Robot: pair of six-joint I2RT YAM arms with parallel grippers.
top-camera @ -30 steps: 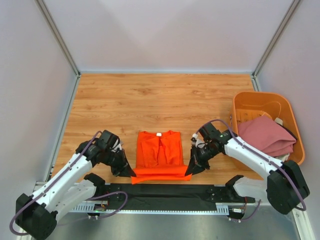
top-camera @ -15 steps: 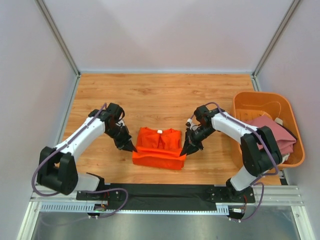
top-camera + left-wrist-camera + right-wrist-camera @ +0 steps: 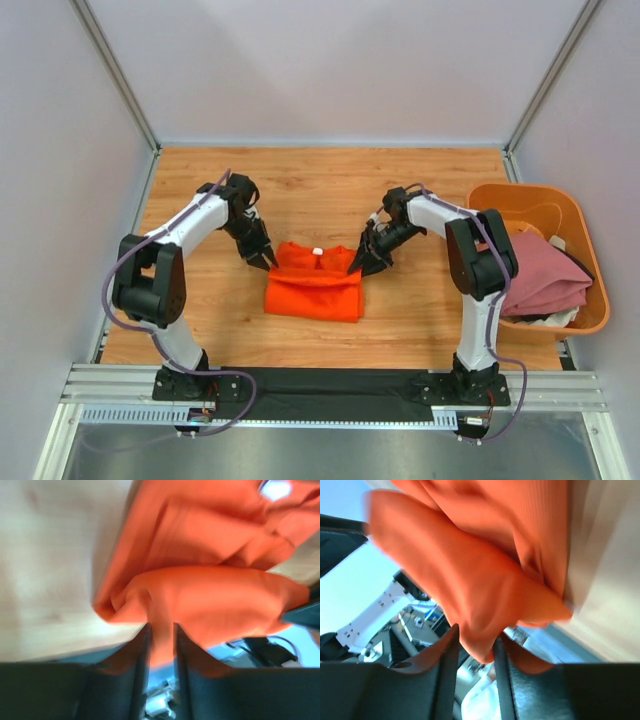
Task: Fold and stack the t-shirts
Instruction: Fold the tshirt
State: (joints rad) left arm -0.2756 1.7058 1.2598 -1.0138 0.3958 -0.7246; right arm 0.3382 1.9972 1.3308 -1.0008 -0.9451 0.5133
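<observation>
Top view, with both wrist views. Nearest the camera, a black rail (image 3: 330,385) runs along the table's near edge and carries the two arm bases. Both arms reach away from it over the wooden table (image 3: 330,190).

The orange shirt (image 3: 313,292) lies on the table between the arms, just past the rail. It is still being folded, its hem held up short of the collar. Its near edge is a smooth doubled fold, and its far edge carries the collar with a small white label (image 3: 317,251).

The left gripper (image 3: 268,264) meets the hem at its left corner. The right gripper (image 3: 354,266) meets it at the right corner. Both point inward toward the collar.

In the left wrist view the dark fingers (image 3: 140,650) stand close together. A tongue of orange cloth fills the narrow gap between them, so the jaws pinch the shirt. Behind it the cloth bunches in loose folds on the wood.

In the right wrist view the fingers (image 3: 445,665) likewise nip a hanging fold of orange cloth. This view is blurred, so how tightly they hold cannot be told.

To the right, well apart from the shirt, an orange tub (image 3: 520,198) sits at the table's edge. A pink shirt (image 3: 540,275) is heaped inside it and stays within its near rim. Pale walls enclose the table beyond.
</observation>
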